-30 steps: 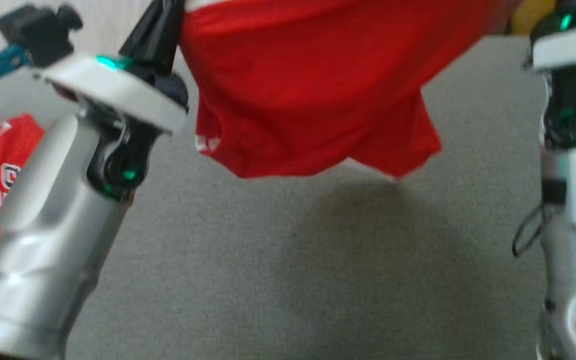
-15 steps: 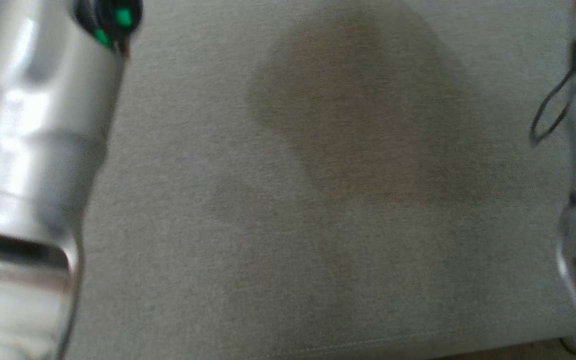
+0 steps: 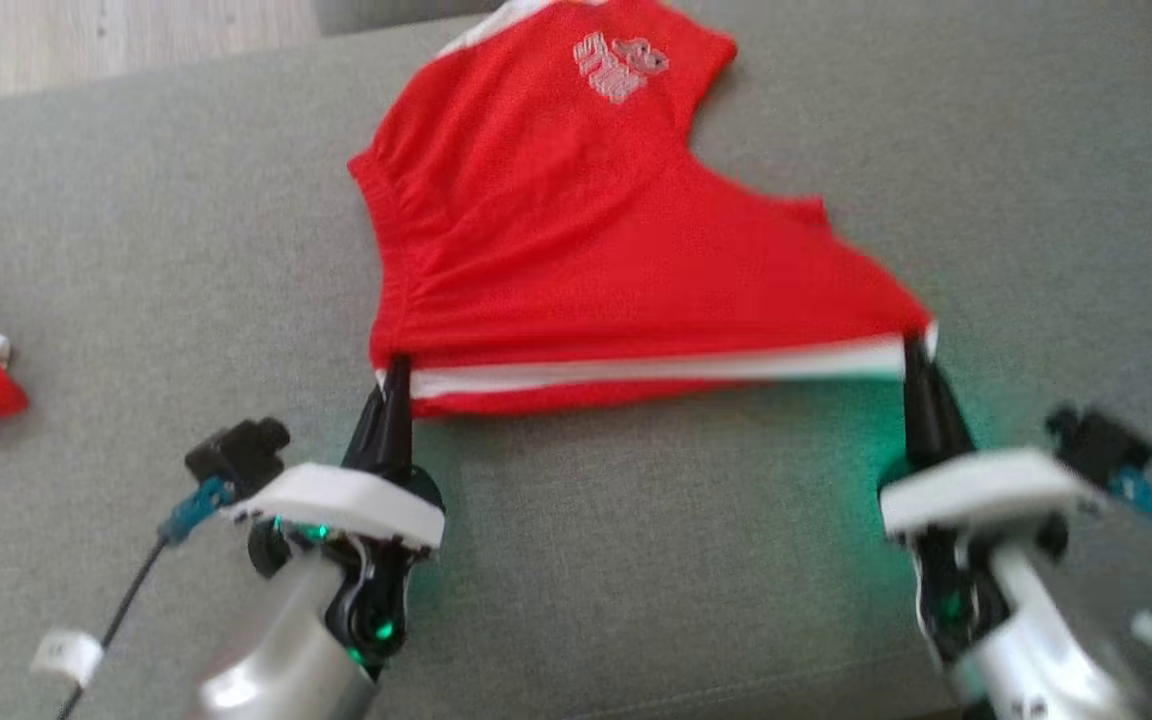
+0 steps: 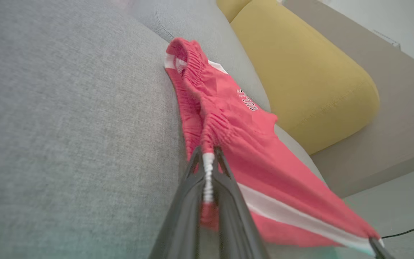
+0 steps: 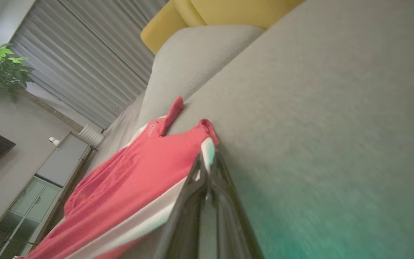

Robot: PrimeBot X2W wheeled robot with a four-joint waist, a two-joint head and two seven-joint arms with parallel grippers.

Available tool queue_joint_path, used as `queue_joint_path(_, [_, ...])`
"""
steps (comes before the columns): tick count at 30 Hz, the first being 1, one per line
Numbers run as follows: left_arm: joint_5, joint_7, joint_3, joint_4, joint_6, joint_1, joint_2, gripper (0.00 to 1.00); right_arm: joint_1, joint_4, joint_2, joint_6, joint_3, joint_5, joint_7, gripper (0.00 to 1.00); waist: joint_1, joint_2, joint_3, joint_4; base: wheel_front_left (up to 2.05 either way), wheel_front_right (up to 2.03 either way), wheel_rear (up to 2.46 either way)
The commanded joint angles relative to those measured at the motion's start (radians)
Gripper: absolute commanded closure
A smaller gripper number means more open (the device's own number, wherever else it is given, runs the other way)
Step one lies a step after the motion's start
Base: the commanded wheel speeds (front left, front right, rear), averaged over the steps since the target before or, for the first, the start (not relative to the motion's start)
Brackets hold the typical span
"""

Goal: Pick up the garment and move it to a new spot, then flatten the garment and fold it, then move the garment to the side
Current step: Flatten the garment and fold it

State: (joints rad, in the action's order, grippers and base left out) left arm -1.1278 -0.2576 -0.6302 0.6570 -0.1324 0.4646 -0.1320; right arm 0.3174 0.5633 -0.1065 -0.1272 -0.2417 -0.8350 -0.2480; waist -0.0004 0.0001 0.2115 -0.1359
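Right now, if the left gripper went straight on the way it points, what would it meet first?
The red garment itself: the left gripper is shut on its white-striped edge, and the cloth spreads ahead over the grey cushion.

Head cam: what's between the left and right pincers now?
The red garment: its white-striped edge runs straight from left pincer to right pincer, over grey cushion. Seen in head view.

the garment (image 3: 576, 250), hanging before, now lies spread on the couch (image 3: 636, 560).
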Motion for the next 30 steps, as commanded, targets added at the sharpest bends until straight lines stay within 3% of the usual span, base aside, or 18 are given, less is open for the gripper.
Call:
queue_joint_path(1, [0.006, -0.004, 0.064, -0.025, 0.002, -0.073, 0.004, 1.0, -0.022, -0.049, 0.001, -0.003, -0.004, -0.015, -0.014, 1.0, 0.0004, -0.0001, -0.04, 0.0, 0.0, 0.0, 0.0])
queue_joint_path(8, [0.059, -0.004, 0.165, -0.086, 0.002, -0.308, 0.048, 1.0, -0.211, -0.078, 0.003, -0.003, 0.006, -0.058, -0.014, 1.0, 0.0004, -0.0001, -0.16, 0.009, 0.0, 0.0, 0.0])
queue_joint_path(19, [0.111, -0.004, 0.124, -0.215, 0.002, -0.429, 0.045, 1.0, -0.345, -0.179, -0.05, -0.003, -0.003, -0.145, -0.012, 1.0, 0.0004, -0.0001, -0.215, 0.049, 0.0, 0.0, 0.0])
queue_joint_path(24, [0.115, -0.004, 0.09, -0.283, 0.002, -0.363, 0.04, 1.0, -0.257, -0.217, -0.046, -0.003, -0.004, -0.148, 0.011, 1.0, 0.0004, -0.0001, -0.176, 0.086, 0.0, 0.0, 0.0])
queue_joint_path(30, [0.072, -0.004, 0.107, -0.339, 0.002, -0.209, 0.056, 1.0, 0.001, -0.183, -0.035, -0.003, 0.007, -0.087, 0.044, 1.0, 0.0004, -0.0001, -0.059, 0.144, 0.0, 0.0, 0.0])
